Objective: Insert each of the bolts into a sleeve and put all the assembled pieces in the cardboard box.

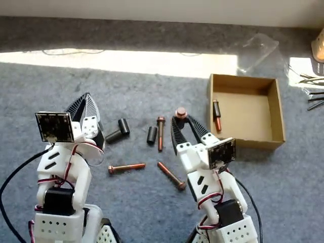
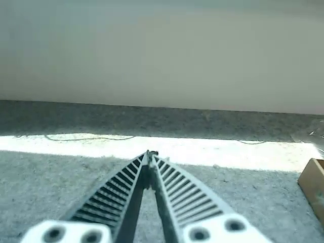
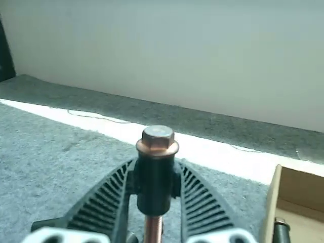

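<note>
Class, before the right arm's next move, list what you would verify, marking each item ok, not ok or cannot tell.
1. Right pincer shut on sleeve: ok.
2. Bolt through that sleeve, head on top: ok.
3. Cardboard box open, with room beside the piece inside: ok.
4. Left pincer shut, empty: ok.
5. All bolts sleeved: not ok, three loose bolts lie unsleeved.

The grey cloth covering looked rough and matt. The copper-coloured metal bolt had a smooth, slightly glossy head, and the black cylindrical sleeve looked matt, perhaps plastic. The brown cardboard box was dull paper board. The black ribbed gripper fingers seemed matt plastic.
</note>
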`<action>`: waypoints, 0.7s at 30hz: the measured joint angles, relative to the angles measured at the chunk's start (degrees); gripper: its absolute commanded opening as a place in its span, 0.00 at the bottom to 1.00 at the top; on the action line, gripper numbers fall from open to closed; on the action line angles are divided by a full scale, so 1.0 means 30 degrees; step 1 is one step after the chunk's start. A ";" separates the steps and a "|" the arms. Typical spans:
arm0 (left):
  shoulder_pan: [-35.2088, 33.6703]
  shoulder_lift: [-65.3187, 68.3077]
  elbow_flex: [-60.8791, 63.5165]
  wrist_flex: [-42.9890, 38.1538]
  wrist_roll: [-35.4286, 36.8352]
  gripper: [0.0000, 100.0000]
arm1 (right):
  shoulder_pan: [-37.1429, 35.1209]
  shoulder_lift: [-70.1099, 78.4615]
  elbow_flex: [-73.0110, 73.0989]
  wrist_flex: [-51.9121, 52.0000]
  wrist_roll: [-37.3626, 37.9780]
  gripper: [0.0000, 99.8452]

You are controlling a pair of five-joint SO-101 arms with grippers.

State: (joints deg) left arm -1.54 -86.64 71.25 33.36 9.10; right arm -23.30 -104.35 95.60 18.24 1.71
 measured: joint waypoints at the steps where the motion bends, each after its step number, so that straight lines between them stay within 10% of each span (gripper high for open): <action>1: -0.0234 -0.0029 0.0264 0.0000 0.0000 0.01 | 0.0440 0.0000 0.0000 0.0176 0.0000 0.00; 21: -0.0498 0.0029 0.5040 0.0029 0.0000 0.01 | 0.3985 0.3546 -0.9289 0.9465 0.1348 0.00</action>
State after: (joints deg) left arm -3.03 -86.55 86.37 33.45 9.10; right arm -11.34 -93.71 67.74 46.64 5.76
